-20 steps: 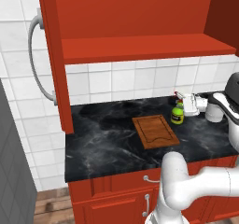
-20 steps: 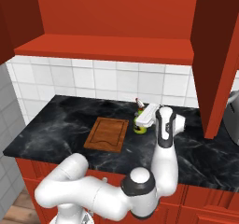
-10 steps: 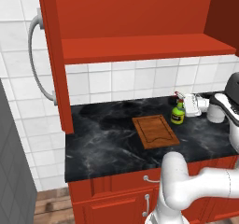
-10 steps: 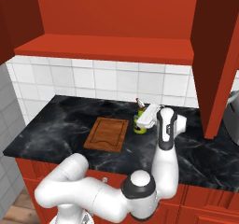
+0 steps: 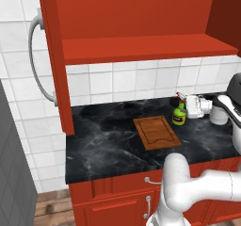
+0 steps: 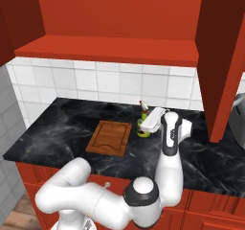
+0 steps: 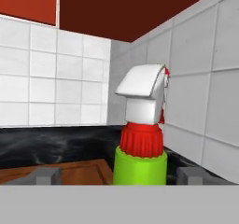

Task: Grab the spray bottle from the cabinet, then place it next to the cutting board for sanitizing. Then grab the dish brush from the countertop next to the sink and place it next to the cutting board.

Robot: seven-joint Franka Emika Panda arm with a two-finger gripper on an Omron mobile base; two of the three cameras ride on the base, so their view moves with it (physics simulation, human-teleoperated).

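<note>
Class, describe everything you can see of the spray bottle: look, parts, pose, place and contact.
The spray bottle looks plastic: bright green body, yellow label band, ribbed red collar, white trigger head. It stands upright on the black countertop, just beside the cutting board near the tiled wall. The gripper straddles it with jaws open, apparently not clamping.

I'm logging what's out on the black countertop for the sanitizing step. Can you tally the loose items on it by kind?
Spray bottle: 1
Cutting board: 1
Total: 2 loose items on the countertop
</note>
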